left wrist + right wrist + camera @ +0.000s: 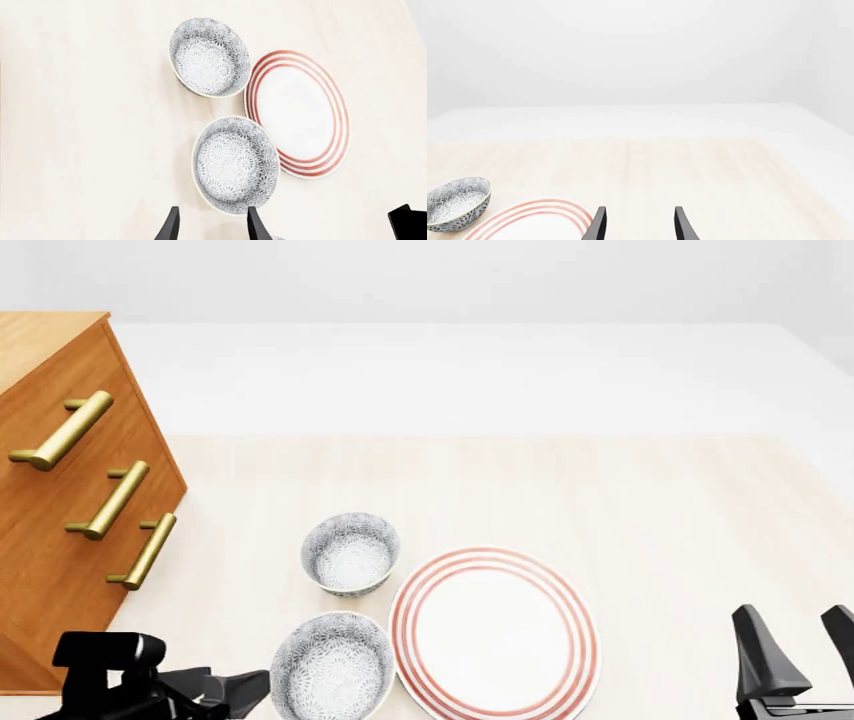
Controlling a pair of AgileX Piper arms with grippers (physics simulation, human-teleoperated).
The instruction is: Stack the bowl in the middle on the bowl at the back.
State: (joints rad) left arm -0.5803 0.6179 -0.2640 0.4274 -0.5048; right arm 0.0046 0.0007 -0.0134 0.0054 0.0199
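My left tool (210, 225) hangs open and empty just short of the near bowl (332, 667), ready to take its rim and carry it onto the back bowl (351, 553), while my right tool (801, 645) waits open, well apart.

Both arms are matte black throughout; the left gripper (247, 690), at the lower left of the front view, joins a blocky, rounded black wrist housing; the right gripper (801, 645), at the lower right, shows two slim, tapering black fingers (761, 650) rising from a dark base; no markings or cables are visible
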